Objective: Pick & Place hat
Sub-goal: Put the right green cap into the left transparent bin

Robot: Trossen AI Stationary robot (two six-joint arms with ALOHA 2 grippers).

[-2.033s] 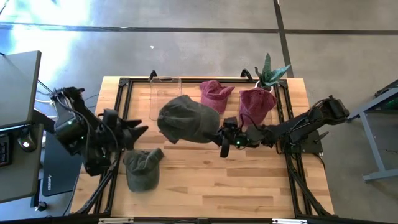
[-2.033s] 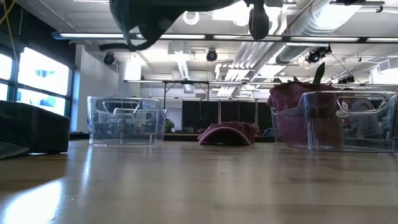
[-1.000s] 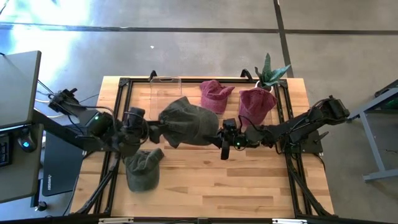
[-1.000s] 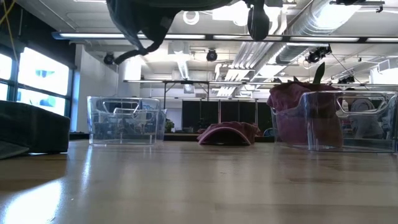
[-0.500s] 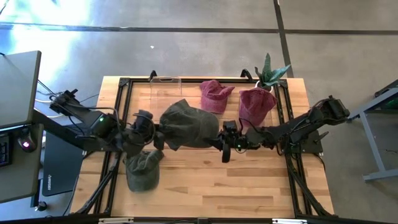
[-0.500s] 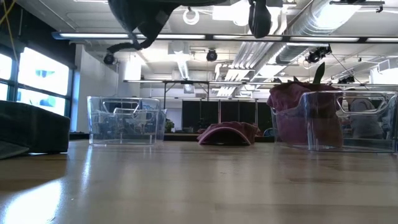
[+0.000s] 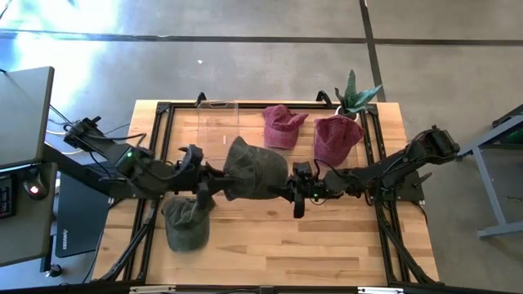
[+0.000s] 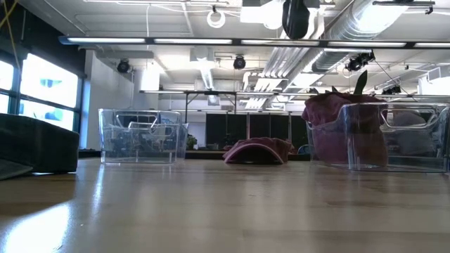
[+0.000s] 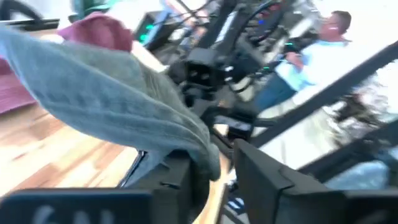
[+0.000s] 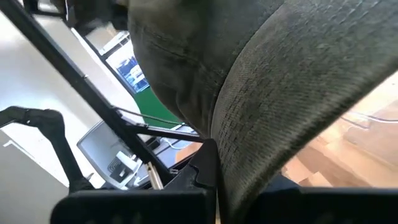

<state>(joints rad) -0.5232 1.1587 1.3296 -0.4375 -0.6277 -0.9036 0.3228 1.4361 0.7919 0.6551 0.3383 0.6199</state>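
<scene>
An olive hat (image 7: pixel 255 170) hangs in the air over the table's middle, between my two grippers. My right gripper (image 7: pixel 289 189) is shut on its right edge. My left gripper (image 7: pixel 214 184) is at its left edge, fingers part open with the hat's rim (image 9: pixel 205 155) between them. A second olive hat (image 7: pixel 186 222) lies flat on the wood at the near left. One maroon hat (image 7: pixel 283 124) lies on the table at the far middle. Another maroon hat (image 7: pixel 337 137) sits in the clear bin at the right. My left gripper comes level from the table's left. The hat's left rim (image 9: pixel 200 149) droops between its fingers and lies against one finger (image 9: pixel 177 180); a gap shows before the other finger (image 9: pixel 261 180). My right gripper pinches the hat's right edge (image 10: pixel 219 155) between its two fingers, level from the table's right. The hat hangs clear of the table.
An empty clear bin (image 7: pixel 216 122) stands at the far left of the black frame (image 7: pixel 163 110). A potted plant (image 7: pixel 356 94) is at the far right corner. Bare wood lies along the near edge (image 7: pixel 286 253). A person (image 9: pixel 311 56) shows beyond the table in the left wrist view.
My left gripper has moved toward the table's right, up to the hat's left edge, and its fingers have drawn closer around the rim. The hat has bunched narrower, shifted right, and risen out of the low view. My right gripper keeps its hold.
</scene>
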